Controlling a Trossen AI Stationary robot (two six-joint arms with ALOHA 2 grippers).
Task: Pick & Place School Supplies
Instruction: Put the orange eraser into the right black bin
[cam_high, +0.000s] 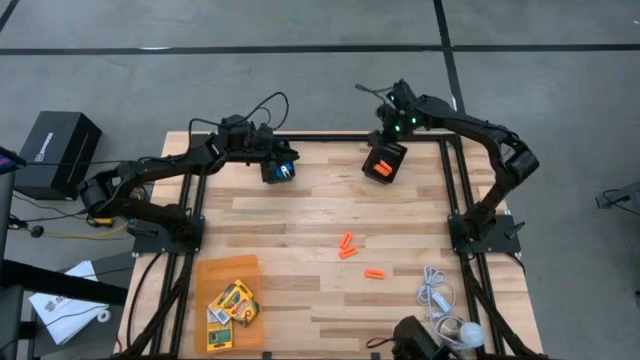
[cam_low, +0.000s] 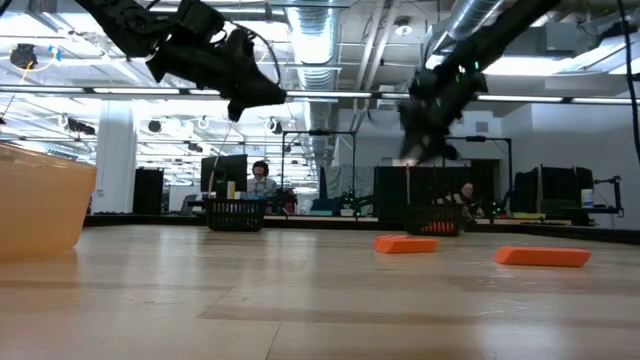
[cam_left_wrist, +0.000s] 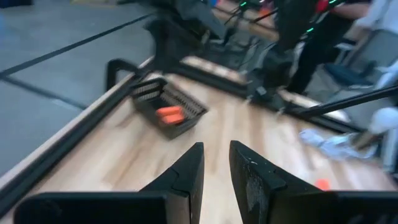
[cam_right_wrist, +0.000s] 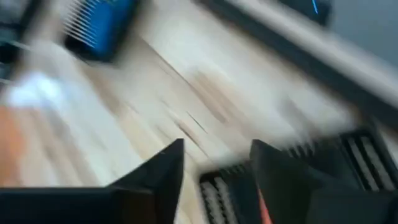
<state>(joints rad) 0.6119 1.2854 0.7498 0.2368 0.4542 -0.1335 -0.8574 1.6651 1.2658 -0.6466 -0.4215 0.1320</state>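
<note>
Grippers are both held above the table's (cam_high: 300, 215) far edge. The right gripper (cam_high: 392, 128) is seen over a black bin (cam_high: 384, 162) at the far right, and its fingers (cam_right_wrist: 163, 168) are partly open with the bin's edge seen between them; an orange piece (cam_left_wrist: 169, 114) lies inside that bin. The left gripper (cam_high: 262, 150) is positioned beside a second bin (cam_high: 279, 168) at far centre, where something blue is seen. Its fingers (cam_left_wrist: 191, 171) are set narrow in the left wrist view, with only a thin gap and nothing visibly held. Three more orange pieces (cam_high: 347, 246) are scattered on the wood right of centre, near one another. Crayon boxes (cam_high: 231, 305) are piled in an orange tray (cam_high: 222, 268) at the near left corner. A white cord (cam_high: 436, 293) with a bulb is left at the near right edge.
</note>
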